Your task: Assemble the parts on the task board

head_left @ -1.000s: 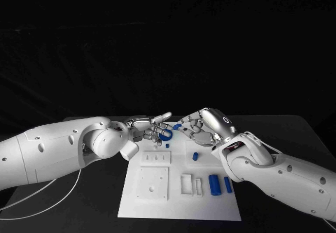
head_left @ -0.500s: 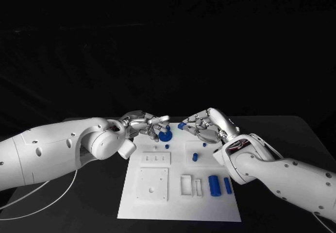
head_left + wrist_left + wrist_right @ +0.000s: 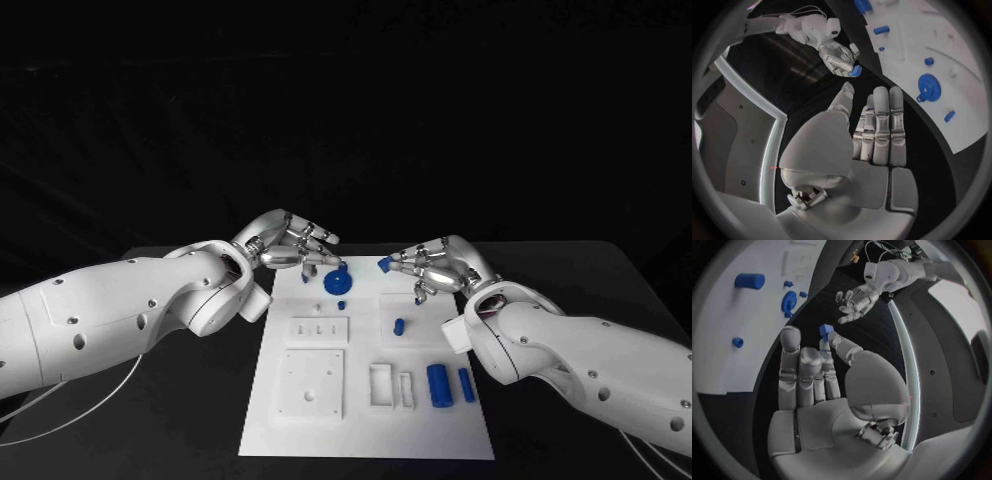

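My right hand (image 3: 433, 268) pinches a small blue block (image 3: 385, 265) just beside the round blue disc part (image 3: 336, 281) on the white task board (image 3: 361, 420); my left hand (image 3: 293, 245) hovers released.

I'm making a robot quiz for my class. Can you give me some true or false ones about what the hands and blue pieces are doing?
1. The right hand pinches a small blue part. True.
2. The left hand holds the blue disc. False: it holds nothing; the disc sits on the task board.
3. Two blue cylinders lie side by side on the board. True.
4. The two hands touch each other. False: a gap separates them.
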Robot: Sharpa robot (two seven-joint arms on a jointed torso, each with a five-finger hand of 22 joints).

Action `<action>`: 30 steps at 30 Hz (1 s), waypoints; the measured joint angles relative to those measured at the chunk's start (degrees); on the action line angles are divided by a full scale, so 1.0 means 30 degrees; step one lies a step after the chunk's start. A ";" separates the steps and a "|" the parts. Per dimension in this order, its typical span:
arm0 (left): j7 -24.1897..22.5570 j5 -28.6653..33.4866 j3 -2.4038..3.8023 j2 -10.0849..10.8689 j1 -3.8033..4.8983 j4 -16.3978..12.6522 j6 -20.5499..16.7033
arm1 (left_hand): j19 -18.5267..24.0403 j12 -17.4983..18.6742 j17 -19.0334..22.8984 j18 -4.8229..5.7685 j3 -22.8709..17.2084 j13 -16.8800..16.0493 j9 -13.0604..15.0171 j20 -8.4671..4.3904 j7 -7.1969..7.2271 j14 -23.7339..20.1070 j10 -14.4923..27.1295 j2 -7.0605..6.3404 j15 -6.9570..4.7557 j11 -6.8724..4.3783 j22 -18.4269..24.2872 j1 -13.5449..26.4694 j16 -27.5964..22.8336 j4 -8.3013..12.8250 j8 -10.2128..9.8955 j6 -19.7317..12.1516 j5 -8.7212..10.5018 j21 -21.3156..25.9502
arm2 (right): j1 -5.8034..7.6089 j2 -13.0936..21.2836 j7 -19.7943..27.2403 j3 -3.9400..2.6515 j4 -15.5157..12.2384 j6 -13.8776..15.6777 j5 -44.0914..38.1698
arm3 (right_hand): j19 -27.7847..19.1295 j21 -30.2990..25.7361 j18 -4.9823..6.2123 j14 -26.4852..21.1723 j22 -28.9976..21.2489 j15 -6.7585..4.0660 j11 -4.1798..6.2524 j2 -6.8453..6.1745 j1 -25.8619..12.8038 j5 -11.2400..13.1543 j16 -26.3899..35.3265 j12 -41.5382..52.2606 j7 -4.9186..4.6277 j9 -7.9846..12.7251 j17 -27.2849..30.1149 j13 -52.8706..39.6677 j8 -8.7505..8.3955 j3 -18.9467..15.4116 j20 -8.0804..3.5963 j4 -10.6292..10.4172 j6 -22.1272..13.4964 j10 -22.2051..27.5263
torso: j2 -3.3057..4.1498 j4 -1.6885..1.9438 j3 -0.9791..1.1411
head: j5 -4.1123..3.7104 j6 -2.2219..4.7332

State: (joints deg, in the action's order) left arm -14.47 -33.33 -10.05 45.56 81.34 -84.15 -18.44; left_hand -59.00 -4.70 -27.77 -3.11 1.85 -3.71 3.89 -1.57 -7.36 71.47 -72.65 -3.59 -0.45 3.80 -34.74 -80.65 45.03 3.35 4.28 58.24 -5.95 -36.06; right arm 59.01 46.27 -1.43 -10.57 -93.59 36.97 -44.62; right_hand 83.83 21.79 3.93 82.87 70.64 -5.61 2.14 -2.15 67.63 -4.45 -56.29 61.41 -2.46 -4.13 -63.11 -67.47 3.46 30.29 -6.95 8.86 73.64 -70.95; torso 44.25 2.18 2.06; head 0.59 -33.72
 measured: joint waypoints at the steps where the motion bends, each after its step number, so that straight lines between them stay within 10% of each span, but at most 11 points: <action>1: -0.0269 -0.0617 0.0000 -0.0024 -0.0017 -0.0012 -0.0396 | 0.0082 0.0006 0.0033 0.0000 -0.0001 0.0000 0.0001 -0.0025 0.0031 -0.0015 0.0000 -0.0102 0.0012 0.0000 0.0000 -0.0103 -0.0005 0.0001 -0.0054 0.0034 -0.0029 0.0049 | 0.0000 0.0060 -0.0130 0.0000 -0.0050 -0.0066 0.0854 | 0.0000 -0.0095 0.0001 0.0000 0.0000 0.0001 0.0000 0.0001 0.0000 -0.0005 0.0000 0.0000 0.0021 0.0000 0.0000 0.0000 -0.0001 0.0000 0.0000 0.0000 -0.0032 0.0000 | 0.0000 0.0000 0.0000 | -0.0022 0.0018; 8: -0.1153 -0.3392 -0.0009 -0.0313 -0.0081 -0.0033 -0.1786 | 0.0081 0.0005 0.0178 0.0001 0.0154 -0.0001 0.0002 -0.0025 0.0219 -0.0082 -0.0220 0.0090 -0.0054 -0.0220 0.0039 0.0091 -0.0147 -0.0154 -0.0054 0.0629 -0.0028 0.0204 | 0.0001 0.0328 -0.0818 -0.0008 -0.0288 -0.0406 0.5191 | 0.0000 -0.0282 -0.0001 0.0000 -0.0003 0.0002 0.0006 0.0228 -0.0227 -0.0080 0.0000 0.0132 -0.0026 0.0000 -0.0001 -0.0001 -0.0047 0.0024 0.0000 0.0297 -0.0084 0.0007 | 0.0002 0.0000 -0.0011 | -0.0211 0.0125; 14: -0.1134 -0.3924 -0.0038 -0.0641 -0.0138 0.0118 -0.1628 | 0.0071 -0.0315 0.0200 0.0001 0.0796 -0.0002 0.0003 -0.0035 0.0394 -0.0037 -0.0870 0.1170 -0.0098 -0.0360 0.0234 0.2050 -0.0147 -0.2018 -0.0054 0.0807 -0.0556 0.0411 | 0.0002 0.0491 -0.1191 -0.0027 -0.0436 -0.0684 0.7732 | 0.0000 -0.0539 -0.0001 0.0000 -0.0056 0.0003 0.0005 0.0298 -0.0299 -0.0079 0.0000 0.0132 -0.0056 0.0000 0.0045 -0.0001 -0.0025 0.0003 0.0001 0.0426 -0.0122 0.0139 | 0.0037 0.0016 -0.0009 | -0.0370 0.0192; 30: 0.1867 0.2089 -0.0053 -0.1387 -0.0159 0.0533 0.2588 | -0.0788 -0.1808 -0.1053 0.0006 0.1292 -0.0190 0.0047 -0.0805 0.0715 0.0762 -0.2746 0.1910 -0.0894 -0.1096 -0.1292 0.3927 0.3086 -0.2718 -0.0053 0.1128 -0.0619 -0.1375 | 0.0000 0.0901 -0.1307 -0.0111 -0.0872 -0.1123 1.0707 | 0.0000 -0.0619 -0.0001 0.0001 -0.0079 0.0006 0.0004 0.0422 -0.0431 -0.0297 -0.0001 0.0211 -0.0019 0.0000 0.0085 0.0022 0.0012 -0.0052 0.0001 0.0638 -0.0150 0.0140 | 0.0057 0.0016 0.0024 | -0.0586 0.0095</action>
State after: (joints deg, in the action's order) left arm -8.87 -27.07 -10.21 41.40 80.86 -82.55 -10.68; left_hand -61.36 -10.13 -30.93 -3.10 5.72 -4.27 4.03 -3.98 -5.21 73.76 -80.89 2.14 -3.13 0.51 -38.61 -68.87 54.29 -4.81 4.12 61.62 -7.81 -40.18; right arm 59.01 48.98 -5.35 -10.91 -96.20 33.60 -12.50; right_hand 83.83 19.93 3.93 82.88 70.40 -5.59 2.15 -0.88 66.34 -5.34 -56.30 62.04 -2.52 -4.13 -62.85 -67.40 3.49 30.13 -6.95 10.77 73.19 -70.53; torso 44.42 2.22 2.13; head -1.17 -33.44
